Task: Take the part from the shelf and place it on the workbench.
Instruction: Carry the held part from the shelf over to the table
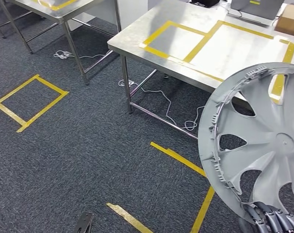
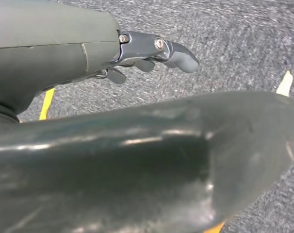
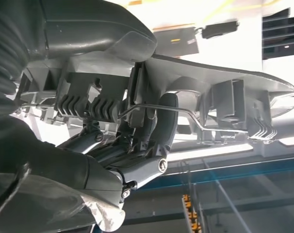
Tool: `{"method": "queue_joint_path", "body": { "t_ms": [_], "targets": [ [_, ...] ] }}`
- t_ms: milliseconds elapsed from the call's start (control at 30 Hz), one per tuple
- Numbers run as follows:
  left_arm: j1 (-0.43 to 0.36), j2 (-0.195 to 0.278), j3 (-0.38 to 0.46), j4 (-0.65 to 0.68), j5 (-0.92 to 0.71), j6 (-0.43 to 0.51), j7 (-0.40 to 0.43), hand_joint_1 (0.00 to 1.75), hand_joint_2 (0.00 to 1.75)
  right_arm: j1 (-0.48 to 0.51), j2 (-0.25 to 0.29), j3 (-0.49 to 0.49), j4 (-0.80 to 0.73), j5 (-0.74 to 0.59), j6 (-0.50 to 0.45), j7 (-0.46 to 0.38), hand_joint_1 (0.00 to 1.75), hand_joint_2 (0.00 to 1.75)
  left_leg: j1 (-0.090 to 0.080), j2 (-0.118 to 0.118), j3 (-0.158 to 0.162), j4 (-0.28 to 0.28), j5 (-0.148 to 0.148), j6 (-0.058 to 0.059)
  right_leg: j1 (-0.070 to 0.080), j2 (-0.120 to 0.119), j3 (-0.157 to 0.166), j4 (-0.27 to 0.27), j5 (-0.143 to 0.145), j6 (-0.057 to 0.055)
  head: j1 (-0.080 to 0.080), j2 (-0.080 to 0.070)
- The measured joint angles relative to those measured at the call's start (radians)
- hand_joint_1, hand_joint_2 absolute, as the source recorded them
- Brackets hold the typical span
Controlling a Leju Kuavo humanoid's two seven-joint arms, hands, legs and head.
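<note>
Far left in the head view there's a yellow tape square (image 1: 30,103) on the dark grey carpet (image 1: 83,160), w/ another steel table (image 1: 57,9) up in the top left corner. The left hand (image 2: 153,51) hangs down low over the carpet in the left wrist view, fingers stretched out pretty straight and apart w/ nothing in them, so it's open afaict. Moving toward the middle, there's white cable (image 1: 167,104) snaking on the floor under the workbench (image 1: 164,29), plus more yellow tape strips (image 1: 178,158) on the carpet in front of it. The workbench is a steel top w/ 2 yellow taped rectangles (image 1: 174,41) side by side, and a cardboard box (image 1: 290,19) sits at its far right corner. On the right is the part, a big grey hubcap (image 1: 259,141), held up on edge in the air, in front of the bench's near right corner in the picture, not resting on the table. The right hand (image 1: 269,218) has it by the lower rim, dark fingers curled over the edge at the bottom of the frame. The right wrist view backs that up: fingers (image 3: 164,126) hooked in among the clips and wire ring on the back of the hubcap (image 3: 211,82), thumb on the other face, so it's a firm grip.
</note>
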Motion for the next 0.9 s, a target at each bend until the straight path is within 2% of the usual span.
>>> {"method": "queue_joint_path", "body": {
  "t_ms": [67,100,133,233,300,333,400,433,467,500,567,600,633,667,767,800,833,900],
  "targets": [
    [-0.001,-0.001,0.0,0.0,0.0,-0.002,0.0,0.0,0.0,0.002,0.0,0.0,0.0,0.0,0.0,0.0,1.75,1.75,0.001,0.007,0.001,0.004,-0.004,-0.008,-0.004,-0.007,0.077,-0.129,0.055,0.004,0.0,0.0],
    [-0.002,-0.001,0.0,0.0,0.0,-0.004,0.0,0.0,0.0,0.004,0.0,0.0,0.0,0.0,0.0,0.0,1.75,1.75,-0.001,0.008,0.001,0.008,-0.007,-0.015,-0.004,-0.008,0.111,-0.189,0.07,-0.001,0.0,0.0],
    [-0.002,-0.001,0.0,0.0,-0.001,-0.006,0.0,0.0,0.0,0.006,0.0,0.0,-0.001,0.0,0.0,0.0,1.75,1.75,-0.002,0.009,0.001,0.011,-0.011,-0.021,-0.003,-0.008,0.131,-0.225,0.074,-0.008,-0.001,0.0],
    [-0.002,0.001,0.0,0.0,-0.002,-0.01,-0.001,0.0,0.0,0.011,0.0,0.0,-0.005,0.0,0.001,0.001,1.75,1.75,-0.003,0.01,0.003,0.015,-0.019,-0.039,0.001,-0.005,0.141,-0.238,0.067,-0.037,-0.005,0.0],
    [-0.002,0.002,0.0,0.0,-0.001,-0.01,-0.001,0.0,0.0,0.014,0.0,0.0,-0.007,0.0,0.002,0.003,1.75,1.75,0.0,0.008,-0.005,0.046,-0.04,-0.05,0.0,-0.005,0.152,-0.24,0.067,-0.05,-0.007,0.0],
    [-0.002,0.002,0.0,0.0,0.0,-0.01,-0.001,0.0,0.0,0.015,0.0,0.0,-0.008,0.0,0.002,0.003,1.75,1.75,0.001,0.007,-0.024,0.09,-0.064,-0.054,-0.001,-0.005,0.158,-0.24,0.067,-0.056,-0.009,0.0],
    [0.0,0.002,0.0,0.0,0.002,-0.01,-0.001,0.0,0.0,0.017,0.0,0.0,-0.009,0.0,0.002,0.003,1.75,1.75,0.002,0.006,-0.091,0.224,-0.12,-0.058,0.001,-0.005,0.165,-0.24,0.062,-0.063,-0.012,0.0],
    [0.002,0.003,0.0,0.0,0.002,-0.01,-0.001,0.0,0.0,0.018,0.0,0.0,-0.009,0.0,0.002,0.003,1.75,1.75,0.002,0.006,-0.125,0.283,-0.135,-0.058,0.002,-0.003,0.169,-0.24,0.058,-0.065,-0.012,0.0],
    [0.003,0.003,0.0,0.0,0.003,-0.01,-0.001,0.0,0.0,0.019,0.0,0.0,-0.009,0.0,0.002,0.003,1.75,1.75,0.002,0.005,-0.147,0.312,-0.129,-0.056,0.004,-0.001,0.175,-0.24,0.052,-0.066,-0.012,0.0],
    [0.005,0.004,0.0,0.0,0.004,-0.01,-0.001,0.0,0.0,0.021,0.0,0.0,-0.009,0.0,0.003,0.003,1.75,1.75,0.001,0.005,-0.151,0.303,-0.104,-0.052,0.005,0.001,0.183,-0.24,0.046,-0.065,-0.012,0.0],
    [0.006,0.005,0.0,0.0,0.004,-0.01,-0.001,0.0,0.0,0.024,0.0,0.0,-0.011,0.0,0.003,0.003,1.75,1.75,-0.005,0.002,-0.118,0.191,-0.015,-0.034,0.007,0.004,0.201,-0.241,0.03,-0.062,-0.012,0.0],
    [0.006,0.006,0.0,0.001,0.004,-0.01,-0.001,0.0,0.0,0.024,0.0,0.0,-0.012,0.0,0.004,0.003,1.75,1.75,-0.01,0.001,-0.095,0.133,0.015,-0.023,0.009,0.004,0.208,-0.242,0.021,-0.059,-0.01,0.0],
    [0.007,0.006,0.0,0.001,0.004,-0.009,-0.001,0.0,0.0,0.025,0.0,0.0,-0.013,0.0,0.004,0.003,1.75,1.75,-0.014,0.0,-0.075,0.085,0.027,-0.015,0.009,0.005,0.211,-0.243,0.014,-0.055,-0.009,0.0],
    [0.007,0.006,0.0,0.001,0.004,-0.009,-0.002,0.0,0.0,0.025,0.0,0.0,-0.014,0.0,0.004,0.003,1.75,1.75,-0.017,0.0,-0.064,0.061,0.024,-0.009,0.009,0.006,0.216,-0.245,0.01,-0.051,-0.007,0.0],
    [0.008,0.007,0.001,0.002,0.007,-0.011,-0.006,0.0,0.0,0.024,0.0,0.0,-0.016,0.0,0.004,-0.002,1.75,1.75,-0.015,0.0,-0.044,0.033,0.006,-0.001,0.009,0.005,0.235,-0.245,0.011,-0.036,-0.006,0.0],
    [0.007,0.007,0.002,0.002,0.011,-0.015,-0.014,0.0,0.0,0.02,0.0,0.0,-0.016,0.0,0.004,-0.01,1.75,1.75,-0.012,-0.001,-0.033,0.025,0.004,0.002,0.009,0.004,0.229,-0.228,0.004,-0.032,-0.004,0.0],
    [0.004,0.007,0.003,0.002,0.014,-0.02,-0.023,0.0,0.0,0.012,0.001,0.0,-0.016,-0.001,0.003,-0.022,1.75,1.75,-0.009,-0.002,-0.024,0.019,0.002,0.005,0.009,0.003,0.208,-0.193,-0.011,-0.029,-0.001,0.0],
    [-0.01,0.006,0.005,0.002,0.02,-0.03,-0.037,0.0,0.0,-0.009,0.003,-0.004,-0.016,-0.002,0.002,-0.054,1.75,1.75,-0.007,-0.002,-0.012,0.014,-0.007,0.009,0.008,0.002,0.125,-0.074,-0.053,-0.024,0.002,0.0]
  ]
}}
